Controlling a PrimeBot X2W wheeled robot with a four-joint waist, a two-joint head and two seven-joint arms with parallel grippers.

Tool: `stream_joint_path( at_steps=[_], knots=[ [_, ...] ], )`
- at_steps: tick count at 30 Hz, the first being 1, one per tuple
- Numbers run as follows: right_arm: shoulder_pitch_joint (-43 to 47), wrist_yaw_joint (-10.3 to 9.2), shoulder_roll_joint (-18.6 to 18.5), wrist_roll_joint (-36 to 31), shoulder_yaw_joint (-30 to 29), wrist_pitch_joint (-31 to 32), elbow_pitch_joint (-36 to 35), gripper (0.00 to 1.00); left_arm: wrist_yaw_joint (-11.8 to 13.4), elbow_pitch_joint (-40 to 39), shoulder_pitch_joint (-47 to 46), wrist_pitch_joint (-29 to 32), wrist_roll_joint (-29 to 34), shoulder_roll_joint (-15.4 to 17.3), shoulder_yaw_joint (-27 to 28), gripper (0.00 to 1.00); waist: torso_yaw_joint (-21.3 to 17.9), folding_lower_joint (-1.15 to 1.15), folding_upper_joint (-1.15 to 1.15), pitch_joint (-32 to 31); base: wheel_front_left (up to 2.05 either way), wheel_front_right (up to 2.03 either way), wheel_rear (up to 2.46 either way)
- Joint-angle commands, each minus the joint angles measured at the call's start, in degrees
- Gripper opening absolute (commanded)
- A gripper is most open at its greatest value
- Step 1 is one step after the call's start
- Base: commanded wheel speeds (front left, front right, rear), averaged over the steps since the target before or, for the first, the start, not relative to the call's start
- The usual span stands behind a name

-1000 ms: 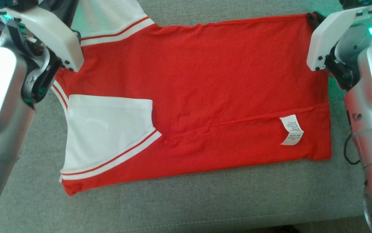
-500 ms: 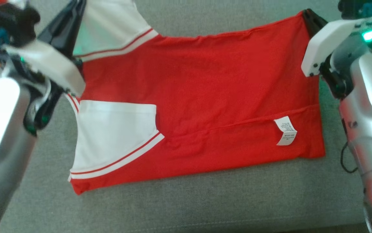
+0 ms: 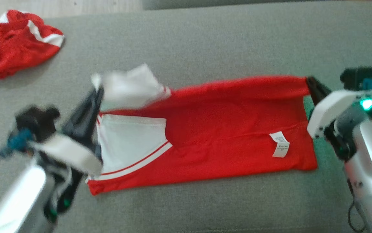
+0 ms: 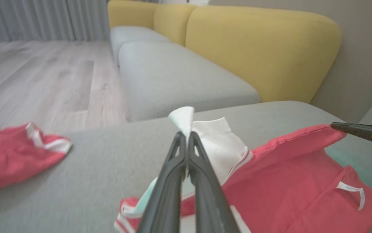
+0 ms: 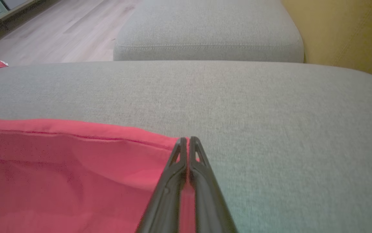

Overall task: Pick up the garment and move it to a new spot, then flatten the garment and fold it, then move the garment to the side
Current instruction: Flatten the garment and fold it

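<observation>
The garment (image 3: 224,126) is a red shirt with white sleeves and a white label, lying partly folded on the grey sofa seat (image 3: 205,42). My left gripper (image 3: 96,92) is shut on the garment's white sleeve (image 4: 216,139), lifting that corner off the seat; its tips (image 4: 186,136) pinch the white cloth. At the garment's far right corner my right gripper (image 3: 309,81) is shut on the red hem (image 5: 160,142), also raised. The red edge between the two grippers hangs taut above the lower layer (image 4: 302,187).
A second red and white garment (image 3: 13,42) lies crumpled at the seat's far left corner (image 4: 14,155). Beyond it are wooden floor (image 4: 37,74), another grey seat (image 5: 205,29) and yellow backrests (image 4: 263,42).
Both grippers have pulled the garment's far edge up and toward me, folding it over the near part. The head camera has tilted up, bringing the far seat and the second garment into view.
</observation>
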Motion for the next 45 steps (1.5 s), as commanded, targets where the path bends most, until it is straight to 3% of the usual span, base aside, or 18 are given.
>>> stream_joint_path(
  at_steps=[1,16,17,18,19,20,21,25,36,45],
  knots=[
    [-0.33,-0.04,-0.47,0.44,0.1,0.34,-2.37,0.0,0.44,-1.8,-1.32,-0.63,-0.14,2.03,2.75,0.0,0.42,0.02,-0.01,-0.97,0.0,0.0,0.0],
    [9.45,-0.04,2.19,-1.72,-3.58,1.55,-7.72,0.0,0.01,10.26,7.92,-12.73,1.0,-4.29,-0.93,0.0,0.01,0.02,-0.01,-3.07,0.0,0.0,0.0],
    [10.06,-0.04,2.45,-1.87,-3.83,1.28,-7.84,0.0,0.12,11.18,8.36,-13.64,1.18,-4.64,-1.02,0.04,-0.02,0.02,-0.01,-3.31,0.0,0.0,0.0],
    [10.69,-0.04,2.74,-2.0,-4.26,0.86,-7.96,0.18,0.24,12.05,8.88,-14.46,1.34,-4.98,-1.16,0.29,-0.03,0.02,-0.01,-3.55,0.0,0.0,0.0],
    [11.35,-0.04,2.99,-2.22,-4.64,0.57,-8.03,0.52,0.32,12.77,9.38,-15.3,1.63,-5.24,-1.38,0.69,-0.05,0.02,-0.01,-3.78,0.0,0.0,0.0],
    [12.06,-0.04,3.19,-2.53,-5.19,0.21,-8.09,0.87,0.4,13.44,10.03,-15.9,1.74,-5.61,-1.65,1.0,-0.03,0.02,-0.01,-4.07,0.0,0.0,0.0],
    [12.76,-0.04,3.5,-2.82,-6.03,-0.29,-8.18,1.0,0.63,13.95,10.73,-16.4,1.56,-6.12,-1.72,1.0,0.01,0.02,-0.01,-4.33,0.0,0.0,0.0],
    [15.82,-0.04,5.05,-3.51,-9.42,-1.39,-8.81,1.0,2.71,15.37,13.17,-18.6,2.54,-7.14,-1.36,1.0,0.39,0.02,-0.01,-5.46,0.0,0.0,0.0],
    [19.25,-0.04,8.01,-5.75,-16.67,-0.62,-11.76,1.0,8.25,13.53,17.58,-20.73,3.1,-11.73,6.27,1.0,2.71,0.02,-0.01,-7.55,0.0,0.0,0.0],
    [16.25,-0.04,9.59,-8.71,-19.26,0.91,-7.22,1.0,9.35,9.9,20.76,-20.77,6.88,-14.54,10.95,1.0,6.88,0.02,-0.01,-6.76,0.0,0.0,0.0]
  ],
)
